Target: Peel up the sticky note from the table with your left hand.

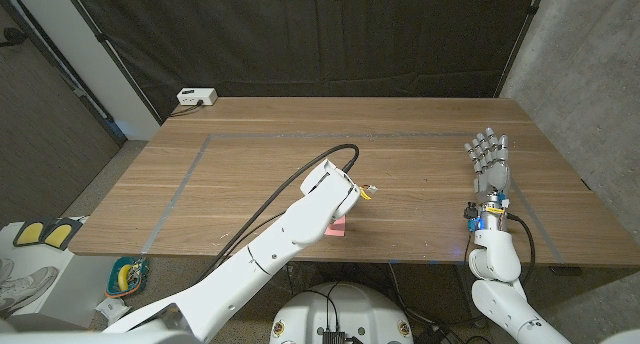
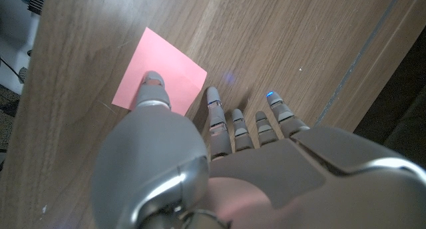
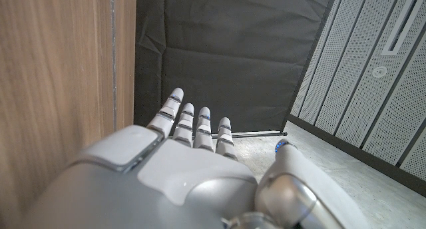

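I find the pink sticky note flat on the table at six o'clock, my left hand spread over it, thumb seemingly touching, nothing gripped; peeling remains, right hand open, idle.

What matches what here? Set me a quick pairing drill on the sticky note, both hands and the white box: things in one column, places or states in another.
Things:
1. sticky note
2. left hand
3. right hand
4. white box

Places or states:
A. table's far left corner
B. open, fingers straight, holding nothing
C. pink, flat on the table
D. thumb tip over the note

Pairs: 1-C, 2-D, 3-B, 4-A
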### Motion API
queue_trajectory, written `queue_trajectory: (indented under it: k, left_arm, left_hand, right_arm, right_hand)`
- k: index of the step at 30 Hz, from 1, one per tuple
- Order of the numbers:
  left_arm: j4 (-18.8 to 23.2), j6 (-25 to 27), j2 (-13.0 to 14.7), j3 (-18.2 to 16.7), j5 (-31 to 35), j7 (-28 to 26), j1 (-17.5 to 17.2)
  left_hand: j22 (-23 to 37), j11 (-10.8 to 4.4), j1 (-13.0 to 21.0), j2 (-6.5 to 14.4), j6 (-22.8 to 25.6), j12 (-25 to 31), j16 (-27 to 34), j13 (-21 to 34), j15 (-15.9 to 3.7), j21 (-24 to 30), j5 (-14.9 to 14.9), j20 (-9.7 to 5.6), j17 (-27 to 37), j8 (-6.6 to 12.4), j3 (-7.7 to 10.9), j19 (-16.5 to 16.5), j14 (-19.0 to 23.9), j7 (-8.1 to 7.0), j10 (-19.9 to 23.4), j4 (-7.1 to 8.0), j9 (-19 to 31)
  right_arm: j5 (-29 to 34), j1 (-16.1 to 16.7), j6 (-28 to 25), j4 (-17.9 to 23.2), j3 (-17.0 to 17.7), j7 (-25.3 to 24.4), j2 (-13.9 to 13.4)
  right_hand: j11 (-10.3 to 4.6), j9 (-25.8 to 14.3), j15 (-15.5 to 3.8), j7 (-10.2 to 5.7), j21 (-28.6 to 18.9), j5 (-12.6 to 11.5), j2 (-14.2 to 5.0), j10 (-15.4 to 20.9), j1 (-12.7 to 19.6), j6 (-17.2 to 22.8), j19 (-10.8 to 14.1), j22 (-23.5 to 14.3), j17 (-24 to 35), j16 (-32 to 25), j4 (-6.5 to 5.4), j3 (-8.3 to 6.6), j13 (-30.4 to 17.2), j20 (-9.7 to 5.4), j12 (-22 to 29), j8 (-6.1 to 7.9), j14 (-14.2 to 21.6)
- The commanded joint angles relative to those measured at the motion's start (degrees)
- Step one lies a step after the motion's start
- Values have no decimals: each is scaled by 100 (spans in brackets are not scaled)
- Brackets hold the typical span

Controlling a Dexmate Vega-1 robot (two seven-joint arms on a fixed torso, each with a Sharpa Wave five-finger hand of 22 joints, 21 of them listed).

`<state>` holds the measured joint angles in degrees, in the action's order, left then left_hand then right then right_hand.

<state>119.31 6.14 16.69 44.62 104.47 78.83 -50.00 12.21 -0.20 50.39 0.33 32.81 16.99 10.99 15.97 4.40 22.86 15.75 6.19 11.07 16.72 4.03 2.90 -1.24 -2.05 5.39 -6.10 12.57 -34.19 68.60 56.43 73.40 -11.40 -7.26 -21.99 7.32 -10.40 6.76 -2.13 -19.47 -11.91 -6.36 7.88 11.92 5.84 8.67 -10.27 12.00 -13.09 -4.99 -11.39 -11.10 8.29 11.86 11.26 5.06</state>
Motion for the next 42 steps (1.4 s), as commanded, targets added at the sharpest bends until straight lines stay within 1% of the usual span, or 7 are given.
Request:
queue_trajectory:
  k: [1,8,13,24,30,35,42]
  left_arm:
    - [-59,-390,-230,-417,-540,13,-146]
    - [-17,28,128,-112,-968,13,131]
    - [16,317,366,111,-1380,13,341]
    - [40,1033,806,769,-1910,13,918]
    - [102,1479,1051,1176,-2100,13,1242]
    - [141,1654,1124,1311,-2114,13,1326]
    - [124,1735,1129,1317,-2212,13,1334]
  left_hand:
    - [19,-93,8,22,390,81,5,-13,-54,79,22,-40,6,105,-30,62,38,-227,150,-2,-3]
    - [8,-126,64,20,256,95,11,-29,-78,110,28,-68,-1,25,-37,118,91,-464,194,-33,-11]
    - [3,-153,75,34,300,95,10,-35,-104,119,30,-85,-3,31,-37,133,101,-462,201,-35,-13]
    - [-19,-202,97,98,1188,210,24,-83,-155,175,21,-115,-14,275,-59,231,241,2,512,-30,-41]
    - [-25,-265,128,120,1546,257,39,-103,-208,206,16,-144,-19,374,-59,296,334,44,647,-42,-48]
    - [-30,-262,121,153,1790,279,41,-122,-215,224,8,-146,-18,463,-66,325,384,265,732,-29,-11]
    - [-36,-213,-41,275,1073,250,18,-157,-226,258,-47,-191,0,52,-99,369,386,444,685,76,-61]
  right_arm:
    - [228,-16,67,-1,-28,-299,-11]
    - [182,-42,61,-26,-91,-308,-64]
    - [181,-31,195,-79,-88,-354,-36]
    - [287,21,378,-105,-98,-583,-49]
    - [279,11,396,-98,-143,-630,-96]
    - [292,0,394,-80,-173,-660,-135]
    - [396,-9,400,-51,-187,-778,-161]
  right_hand:
    - [-15,-19,29,-53,43,-24,11,57,-47,23,43,-8,18,-34,-24,-22,-28,17,16,-23,45]
    - [-10,-19,31,-64,53,-25,13,61,-52,13,42,-8,17,-35,-24,-22,-28,22,15,-27,58]
    - [-6,-19,30,-69,60,-26,15,51,-57,12,43,-8,17,-32,-25,-21,-28,24,10,-27,58]
    - [-20,-19,27,-74,67,-28,18,66,-64,16,69,-8,16,-30,-25,-22,-29,39,12,-25,75]
    - [-27,-19,16,-77,74,-31,15,69,-65,13,78,-7,14,-30,-24,-26,-29,38,10,-27,88]
    - [-25,-19,-1,-81,80,-33,12,80,-63,13,82,-7,12,-28,-22,-30,-29,41,12,-27,94]
    - [-22,-19,-6,-93,88,-35,8,76,-62,36,90,-7,11,-37,-19,-35,-29,43,8,-17,131]
